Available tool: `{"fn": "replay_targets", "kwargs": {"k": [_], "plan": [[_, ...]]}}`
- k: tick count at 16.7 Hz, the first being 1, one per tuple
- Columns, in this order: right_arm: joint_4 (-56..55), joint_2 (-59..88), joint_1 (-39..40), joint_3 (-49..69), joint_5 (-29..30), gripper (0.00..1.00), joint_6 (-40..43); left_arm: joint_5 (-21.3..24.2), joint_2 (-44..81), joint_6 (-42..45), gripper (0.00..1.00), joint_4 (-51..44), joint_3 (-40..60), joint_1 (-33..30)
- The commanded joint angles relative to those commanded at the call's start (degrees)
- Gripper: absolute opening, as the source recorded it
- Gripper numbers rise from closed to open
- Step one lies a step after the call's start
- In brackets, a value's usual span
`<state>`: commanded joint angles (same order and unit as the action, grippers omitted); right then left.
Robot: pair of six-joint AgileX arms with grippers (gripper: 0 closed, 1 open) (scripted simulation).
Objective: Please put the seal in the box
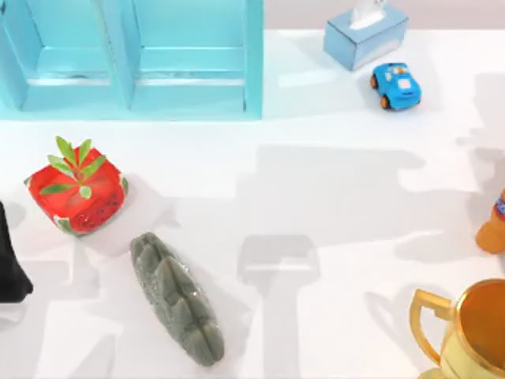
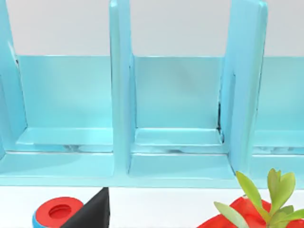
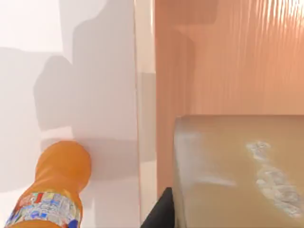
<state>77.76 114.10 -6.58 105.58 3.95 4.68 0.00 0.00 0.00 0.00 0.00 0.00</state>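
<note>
Bright, even light on white table [image 1: 331, 118]. Soft grey shadows of arms fall across table centre. Grey-green lump [image 1: 175, 298] and red planter [image 1: 77, 192] cast faint shadows to their right. Gold cup [image 1: 465, 332] shows glare. Seal [image 3: 237, 171] close to lens, soft-focus.

left arm [image 1: 12, 264] parked at table's left edge; right claw's finger [image 3: 161, 211] beside held block.
</note>
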Motion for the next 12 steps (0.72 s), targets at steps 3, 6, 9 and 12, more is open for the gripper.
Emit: {"fn": "replay_targets", "kwargs": {"k": [3, 6, 9, 12], "plan": [[1.65, -3.54, -11.47, -3.83, -1.21, 0.0, 11.96, 0.0, 0.0, 0.0, 1.0, 0.0, 0.0, 0.0], [2.72, -6.88, -17.79, -7.4, -3.27, 0.0, 18.72, 0.0, 0.0, 0.0, 1.0, 0.0, 0.0, 0.0], [3.01, -7.88, -19.16, -8.5, -3.96, 0.0, 20.23, 0.0, 0.0, 0.0, 1.0, 0.0, 0.0, 0.0], [2.92, -7.6, -18.96, -8.31, -3.83, 0.0, 20.08, 0.0, 0.0, 0.0, 1.0, 0.0, 0.0, 0.0]]}}
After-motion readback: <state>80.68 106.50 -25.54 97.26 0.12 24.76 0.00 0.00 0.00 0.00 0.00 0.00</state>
